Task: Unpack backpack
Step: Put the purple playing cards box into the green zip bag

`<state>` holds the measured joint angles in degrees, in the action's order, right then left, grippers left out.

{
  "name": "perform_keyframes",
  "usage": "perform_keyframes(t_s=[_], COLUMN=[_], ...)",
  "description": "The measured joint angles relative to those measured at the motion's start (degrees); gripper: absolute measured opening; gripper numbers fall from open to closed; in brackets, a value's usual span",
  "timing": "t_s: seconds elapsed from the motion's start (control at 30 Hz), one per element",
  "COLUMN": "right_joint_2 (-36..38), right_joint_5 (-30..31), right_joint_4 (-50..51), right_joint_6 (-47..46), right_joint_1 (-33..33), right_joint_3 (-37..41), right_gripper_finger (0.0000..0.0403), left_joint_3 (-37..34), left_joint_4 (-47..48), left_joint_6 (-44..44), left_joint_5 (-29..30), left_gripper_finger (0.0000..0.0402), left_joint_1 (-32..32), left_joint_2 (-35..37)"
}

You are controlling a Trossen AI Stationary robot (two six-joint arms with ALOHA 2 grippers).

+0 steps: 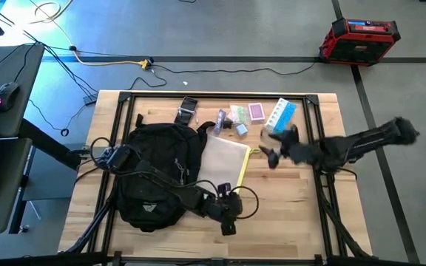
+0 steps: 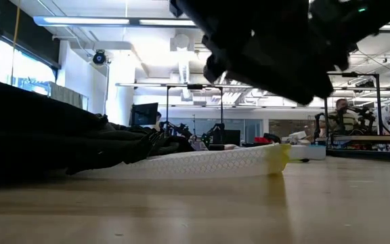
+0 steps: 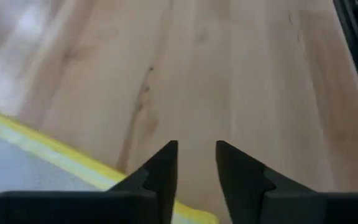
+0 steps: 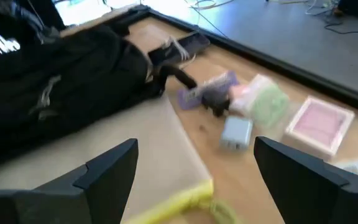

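Note:
The black backpack lies flat on the table's left half, also in the right wrist view. A translucent pouch with yellow trim lies flat beside it on the right. My left gripper hovers over bare wood at the pouch's near yellow edge, fingers a little apart, nothing between them. In the high view it sits near the front. My right gripper is wide open and empty, above the table to the right of the pouch.
Small items lie along the far edge: a black object, a green packet, a pink box, a blue-and-white box, a small grey block. Bare wood shows at the near right.

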<state>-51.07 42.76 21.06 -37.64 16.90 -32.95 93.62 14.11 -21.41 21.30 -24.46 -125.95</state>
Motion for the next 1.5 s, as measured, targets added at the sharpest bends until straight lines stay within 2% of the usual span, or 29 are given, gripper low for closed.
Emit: perform_keyframes(t_s=[0.1, 0.17, 0.3, 0.43, 0.6, 0.73, 0.93, 1.17, 1.33, 1.5], right_joint_2=[-1.99, -4.15, -9.67, -13.51, -14.19, -14.17, -14.19, -14.19, -14.19, -14.19], right_joint_5=[7.60, 9.65, 12.40, 13.72, 9.75, 9.10, 8.87, 8.83, 8.83, 8.77], right_joint_4=[1.85, 1.41, -0.09, -0.20, -0.30, -0.33, -0.30, -0.28, 0.08, 0.52], right_joint_6=[-7.73, -12.22, -17.00, -17.82, -17.79, -17.73, -17.53, -17.40, -17.40, -17.40], right_joint_1=[9.33, 13.82, 19.40, 19.13, 16.19, 15.54, 15.65, 15.65, 15.65, 15.65], right_joint_3=[0.02, 0.02, 0.02, 0.02, 0.02, 0.02, 0.02, 0.02, 0.02, 0.02], right_gripper_finger=[0.0309, 0.0309, 0.0309, 0.0309, 0.0309, 0.0309, 0.0309, 0.0309, 0.0309, 0.0309], left_joint_3=[-0.11, -0.07, -0.05, -0.09, 0.01, -0.07, -0.04, -0.04, 2.50, 7.54], left_joint_4=[1.61, 2.45, 5.45, 6.97, 7.13, 9.36, 11.85, 12.01, 16.59, 23.08], left_joint_6=[2.66, 3.12, 2.40, -1.00, -2.74, -4.90, -8.02, -6.80, -6.27, -4.94], left_joint_5=[2.60, 5.30, 3.05, 1.54, 0.41, 0.86, -0.56, -1.31, 0.45, 8.96], left_gripper_finger=[0.0141, 0.0157, 0.0171, 0.0172, 0.0172, 0.0169, 0.0120, 0.0013, 0.0002, 0.0000], left_joint_1=[1.04, 2.03, 3.74, 4.14, 3.73, 3.62, 3.64, 3.20, 1.97, -0.65], left_joint_2=[-0.66, -0.84, -0.86, -2.18, -3.29, -3.54, -3.54, -3.61, -3.70, -3.70])
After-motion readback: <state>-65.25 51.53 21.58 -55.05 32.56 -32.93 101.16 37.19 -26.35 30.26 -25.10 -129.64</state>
